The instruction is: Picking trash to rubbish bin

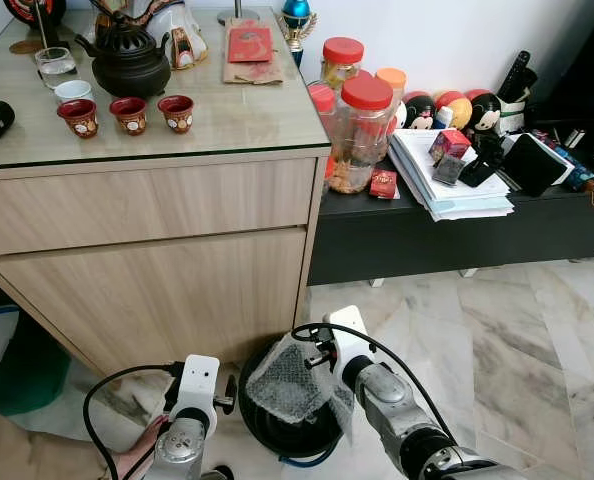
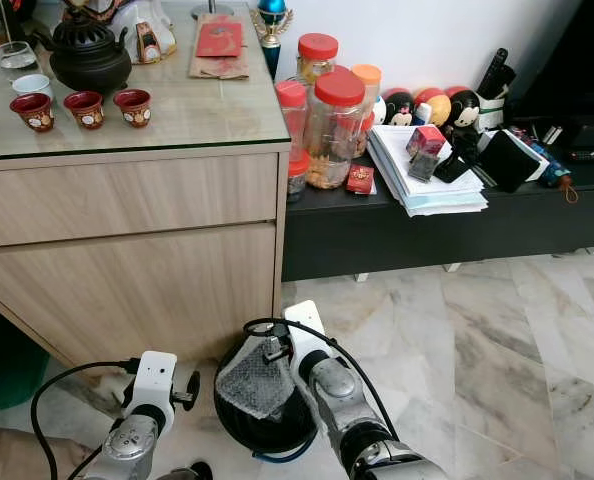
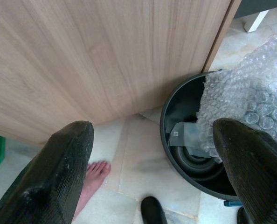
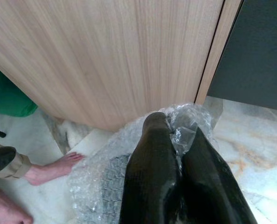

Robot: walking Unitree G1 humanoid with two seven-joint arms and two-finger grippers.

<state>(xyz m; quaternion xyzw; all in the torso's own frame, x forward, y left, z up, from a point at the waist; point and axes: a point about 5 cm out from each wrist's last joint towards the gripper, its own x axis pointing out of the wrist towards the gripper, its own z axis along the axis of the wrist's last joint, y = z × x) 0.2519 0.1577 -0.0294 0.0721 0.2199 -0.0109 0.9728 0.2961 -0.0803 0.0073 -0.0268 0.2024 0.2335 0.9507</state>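
Over the round black plastic rubbish bin (image 1: 287,430) by the wooden cabinet (image 1: 157,270), your right gripper (image 4: 176,140) pinches a crumpled sheet of clear bubble wrap (image 1: 289,385) between its pressed fingers. You have done the carrying, I judge: the sheet hangs above the bin's mouth, partly inside the rim. What is left is to let go, so that it drops in. Your left gripper (image 3: 152,154) hovers near the bin with fingers spread, holding nothing. A person's bare foot (image 3: 94,179) is on the floor near the bin.
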